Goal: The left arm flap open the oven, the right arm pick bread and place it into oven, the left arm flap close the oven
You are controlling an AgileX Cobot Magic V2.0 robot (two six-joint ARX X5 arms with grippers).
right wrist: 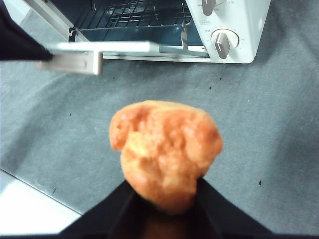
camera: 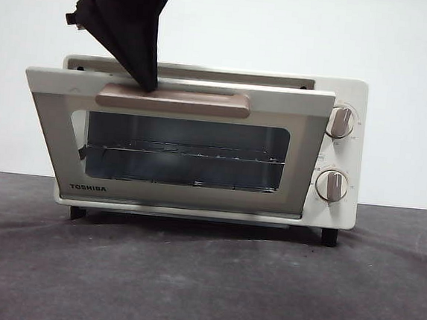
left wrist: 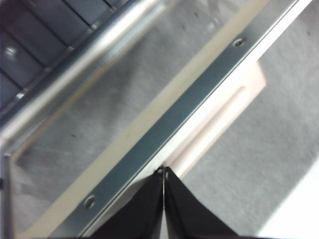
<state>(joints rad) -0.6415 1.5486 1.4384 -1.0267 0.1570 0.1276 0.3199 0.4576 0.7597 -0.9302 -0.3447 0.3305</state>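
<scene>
While the oven point(camera: 339, 96) door hung partway open, tilted out from the top, the left arm's gripper point(camera: 150, 84) had its pinched-shut tip pressed on the beige handle point(camera: 172, 100), near that bar's left end. From the left wrist, the closed jaws met right at the door's upper edge, with the wire rack point(camera: 184, 154) beyond. The right gripper point(right wrist: 162, 199) waited back from the oven, above the grey table point(camera: 203, 279), its jaws clamped on the bread point(right wrist: 165, 149). From that bun, the oven mouth lay straight ahead, slightly left, the door's long edge crossing the path. I judged the door must drop further before the bread could pass.
</scene>
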